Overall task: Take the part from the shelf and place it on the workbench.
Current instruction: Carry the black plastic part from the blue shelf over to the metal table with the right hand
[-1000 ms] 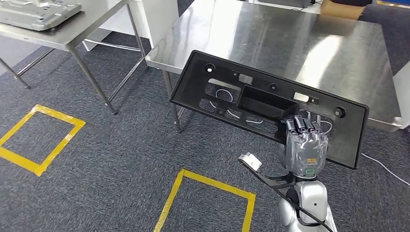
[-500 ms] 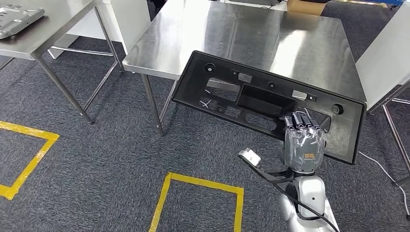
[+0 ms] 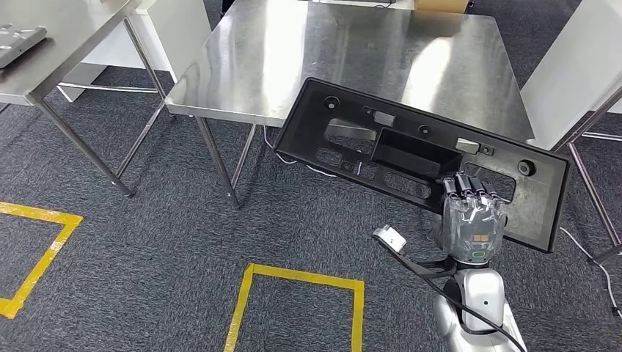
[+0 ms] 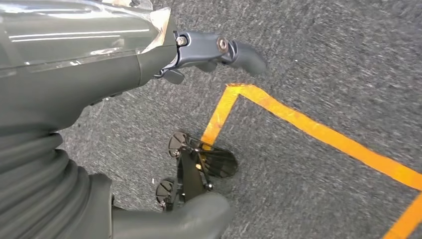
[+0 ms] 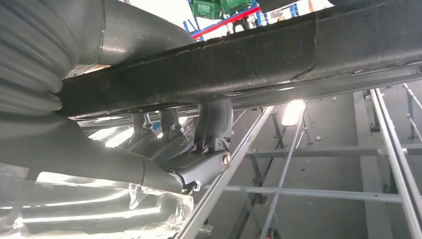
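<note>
The part [image 3: 429,158], a long black plastic panel with cut-outs, is up in the air in the robot's right hand [image 3: 473,220], whose fingers curl over its near long edge toward the panel's right end. It hangs tilted, its far edge overlapping the near edge of the steel workbench [image 3: 308,51] as seen from the head, not resting on it as far as I can tell. The left hand [image 4: 99,59] hangs down over the carpet near a yellow floor line [image 4: 318,132], holding nothing, fingers loosely apart. So the carry is done, I'd say, and the placing begins. Next it must push the panel forward over the worktop, level it, lower it flat, then let go.
</note>
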Motion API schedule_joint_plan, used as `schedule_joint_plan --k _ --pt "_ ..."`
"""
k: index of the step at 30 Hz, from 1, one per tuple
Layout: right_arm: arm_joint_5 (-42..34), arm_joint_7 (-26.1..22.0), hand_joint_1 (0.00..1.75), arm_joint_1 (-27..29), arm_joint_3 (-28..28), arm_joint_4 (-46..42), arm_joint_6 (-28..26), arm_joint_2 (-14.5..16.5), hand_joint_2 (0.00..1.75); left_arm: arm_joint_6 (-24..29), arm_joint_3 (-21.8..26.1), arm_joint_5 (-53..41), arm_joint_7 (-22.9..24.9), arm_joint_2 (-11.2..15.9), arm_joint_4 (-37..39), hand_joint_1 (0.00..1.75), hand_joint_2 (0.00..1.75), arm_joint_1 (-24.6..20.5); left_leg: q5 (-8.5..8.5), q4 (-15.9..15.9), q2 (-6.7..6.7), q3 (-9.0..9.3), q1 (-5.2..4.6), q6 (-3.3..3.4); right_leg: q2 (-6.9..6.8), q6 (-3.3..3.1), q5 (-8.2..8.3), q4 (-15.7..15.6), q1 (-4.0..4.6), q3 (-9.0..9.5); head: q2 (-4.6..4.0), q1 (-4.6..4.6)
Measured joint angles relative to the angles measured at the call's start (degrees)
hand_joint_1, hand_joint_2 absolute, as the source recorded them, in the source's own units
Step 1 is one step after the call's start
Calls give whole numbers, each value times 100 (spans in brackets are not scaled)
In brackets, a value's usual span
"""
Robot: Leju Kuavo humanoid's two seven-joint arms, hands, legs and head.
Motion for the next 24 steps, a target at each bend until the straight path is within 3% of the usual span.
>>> schedule_joint_plan --k 5,10,13,20,24 --pt "0 -1 175 -16 -12 -72 9 -19 175 -150 -1 -3 -156 20 0 0 175 -12 26 -33 2 7 22 -47 0 -60 7 1 28 -9 -1 -1" --pt "-26 -29 175 -145 -10 -62 8 -61 175 -282 1 31 -272 24 0 0 175 -17 37 -41 3 3 35 -152 0 -77 14 6 43 -16 0 0" --pt "-57 -43 175 -301 3 8 7 -66 175 -335 7 39 -305 27 0 0 175 -23 41 -41 6 -2 31 -171 -1 -85 19 7 45 -22 -1 1" --pt "-68 -50 175 -602 57 205 7 -56 175 -413 9 40 -319 37 0 0 175 -48 36 -28 5 -6 1 -172 -3 -80 23 2 18 -19 -1 2" --pt "-68 -50 175 -710 95 330 8 -43 175 -483 10 39 -330 66 1 0 175 -57 8 28 0 -43 -20 -81 -4 -51 39 -10 -33 -14 -1 -1"
